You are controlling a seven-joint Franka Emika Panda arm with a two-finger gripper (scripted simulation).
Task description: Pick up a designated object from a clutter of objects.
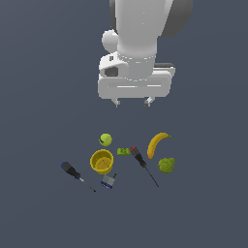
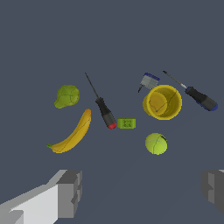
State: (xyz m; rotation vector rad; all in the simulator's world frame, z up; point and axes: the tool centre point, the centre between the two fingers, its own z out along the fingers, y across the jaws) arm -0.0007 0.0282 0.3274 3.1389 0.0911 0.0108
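The yellow-green ball (image 1: 105, 140) with dark curved markings lies on the grey floor just behind the yellow cup (image 1: 101, 161). It also shows in the wrist view (image 2: 156, 143), beside the cup (image 2: 162, 102). My gripper (image 1: 131, 102) hangs high above the clutter, open and empty, with its fingers (image 2: 70, 192) spread wide apart. The ball is below it and slightly toward the exterior view's left.
Around the ball lie a small green block (image 1: 123, 151), a red-handled screwdriver (image 1: 143, 165), a banana (image 1: 156, 143), a lumpy green fruit (image 1: 166, 165), a blue-handled screwdriver (image 1: 76, 175) and a blue-grey padlock-like piece (image 1: 108, 181).
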